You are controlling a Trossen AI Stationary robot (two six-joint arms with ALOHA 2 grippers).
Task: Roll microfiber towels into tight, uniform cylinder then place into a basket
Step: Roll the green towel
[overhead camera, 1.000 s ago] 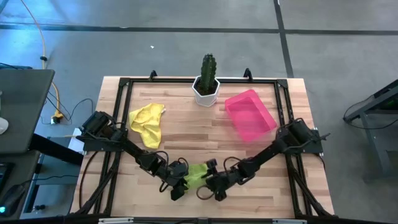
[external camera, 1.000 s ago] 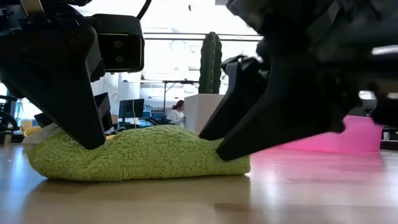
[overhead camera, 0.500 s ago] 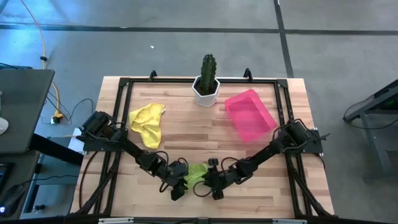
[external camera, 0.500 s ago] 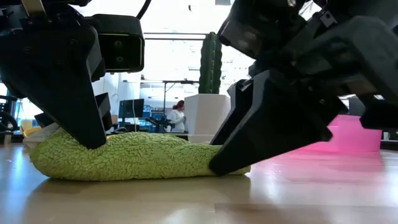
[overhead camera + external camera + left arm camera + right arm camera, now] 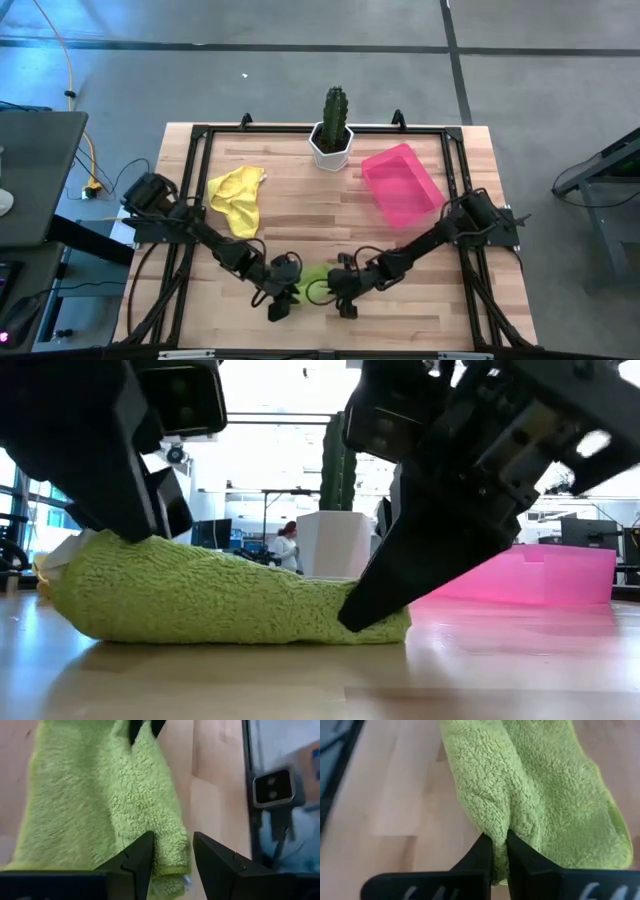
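Step in hand: rolling the lime-green microfiber towel. It lies on the wooden table at the near edge, between the two arms, bunched into a rough log, not yet a tight cylinder.

Right gripper has its fingers pressed together, pinching a fold of cloth at its end of the towel; the low view shows the tip against the near face of that end. Left gripper has its fingers spread a little, straddling the edge of the opposite end; whether it really bears on the cloth is hard to judge.

Long axis: roughly left-right along the table's near edge, one end toward each arm. In the low view the left-arm end sits thicker and higher, and the log tapers toward the right gripper, so it is non-uniform.

Next move, judged: both ends need to turn together along that axis, keeping tension, or the roll will cone further or unwrap.

Yellow towel lies flat and untouched, far left. Pink basket, far right beside the cactus pot, holds nothing.
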